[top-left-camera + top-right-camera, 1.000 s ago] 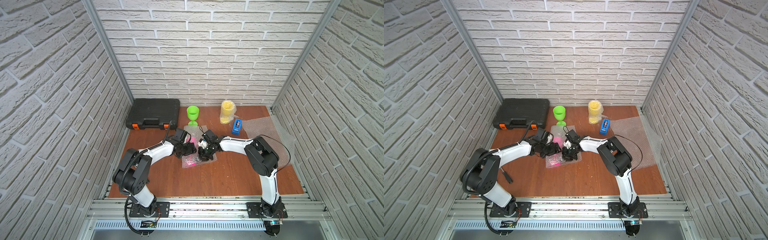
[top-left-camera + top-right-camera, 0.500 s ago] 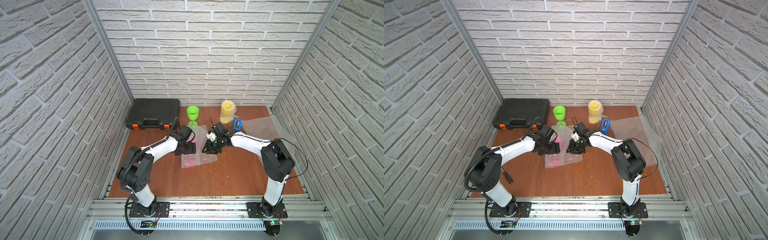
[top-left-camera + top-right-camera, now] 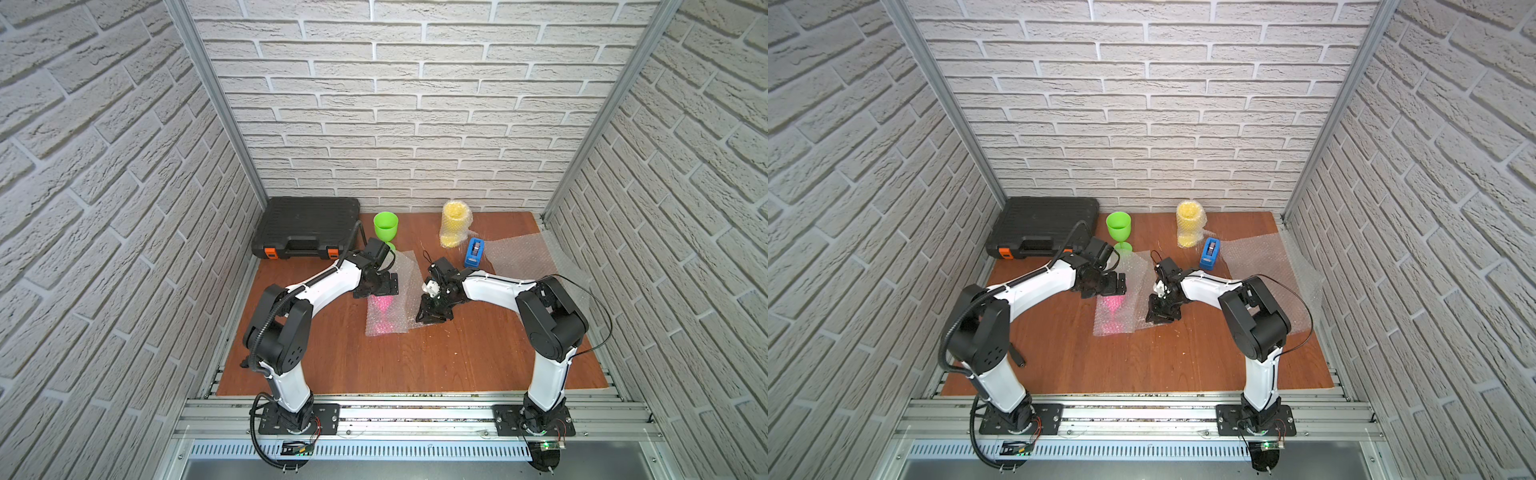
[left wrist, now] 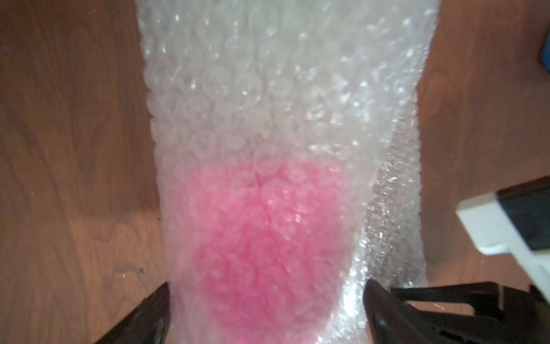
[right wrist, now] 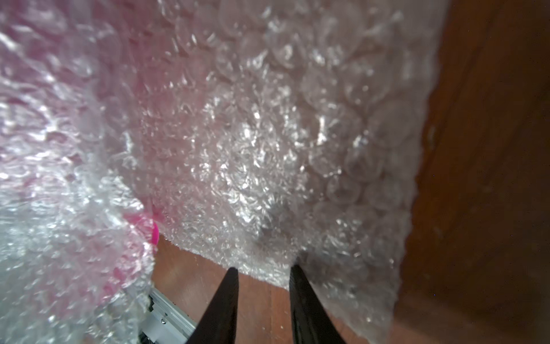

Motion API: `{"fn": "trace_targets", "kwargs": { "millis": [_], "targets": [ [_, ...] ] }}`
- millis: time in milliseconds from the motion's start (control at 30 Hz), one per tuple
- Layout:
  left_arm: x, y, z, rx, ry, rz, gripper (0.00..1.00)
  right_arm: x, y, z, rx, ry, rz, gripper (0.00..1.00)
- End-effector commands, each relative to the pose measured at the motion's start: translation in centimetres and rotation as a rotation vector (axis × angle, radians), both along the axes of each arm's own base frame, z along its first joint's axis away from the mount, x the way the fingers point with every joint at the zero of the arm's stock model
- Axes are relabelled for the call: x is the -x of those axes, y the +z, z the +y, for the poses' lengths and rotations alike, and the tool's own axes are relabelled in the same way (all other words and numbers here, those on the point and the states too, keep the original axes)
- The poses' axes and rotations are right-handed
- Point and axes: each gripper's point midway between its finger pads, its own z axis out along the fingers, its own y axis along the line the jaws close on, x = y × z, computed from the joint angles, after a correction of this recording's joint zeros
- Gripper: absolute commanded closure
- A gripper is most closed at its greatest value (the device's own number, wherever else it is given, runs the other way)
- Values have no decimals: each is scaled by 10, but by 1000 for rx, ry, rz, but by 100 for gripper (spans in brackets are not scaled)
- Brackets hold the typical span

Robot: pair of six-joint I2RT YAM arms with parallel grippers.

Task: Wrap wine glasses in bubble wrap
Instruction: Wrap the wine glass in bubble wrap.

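My left end effector [image 4: 267,284], released, straddles the pink goblet [image 4: 262,238] under bubble wrap [image 4: 253,89]; my right end effector [image 5: 263,269] sits unclenched at its edge.

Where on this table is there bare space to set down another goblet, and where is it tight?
Freest: bare wood in front, between the aluminium rail and the wrapped pink goblet. Smaller: between green goblet and yellow goblet. Crowded: mid-table around left pincer and right pincer; loose bubble wrap covers the right rear.

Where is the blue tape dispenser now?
In both top views the blue tape dispenser stands at the back, right of centre, between the wrapped yellow goblet and a flat bubble wrap sheet.
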Motion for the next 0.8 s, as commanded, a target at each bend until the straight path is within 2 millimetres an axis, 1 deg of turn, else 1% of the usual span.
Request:
{"fn": "trace_targets", "kwargs": {
  "millis": [0, 100, 267, 333, 400, 500, 567, 667, 767],
  "targets": [
    [4, -14, 12, -70, -8, 45, 3, 1, 14, -3, 6, 7, -39, 69],
    [1, -19, 12, -41, 1, 47, 6, 2, 13, -4, 15, 10, -34, 69],
    [-3, -25, 18, -6, 38, 39, 11, 13, 8, -15, 49, 2, -14, 69],
    [-4, -23, 12, 46, 34, 21, 12, 15, 11, -14, 42, 2, -15, 69],
    [-5, -23, 7, 88, 31, 15, 14, 10, 22, -12, 27, -1, -42, 69],
    [-3, -26, 4, 127, 31, 22, 15, 2, 46, -3, -26, -4, -89, 67],
    [-3, -27, 2, 171, 40, 24, 16, 1, 63, 7, -92, 4, -109, 64],
    [-3, -26, 1, 248, 62, 26, 18, 9, 81, 24, -182, 27, -107, 60],
    [-4, -23, 5, 282, 74, 19, 19, 22, 91, 41, -223, 76, -97, 58]
  ]
}}
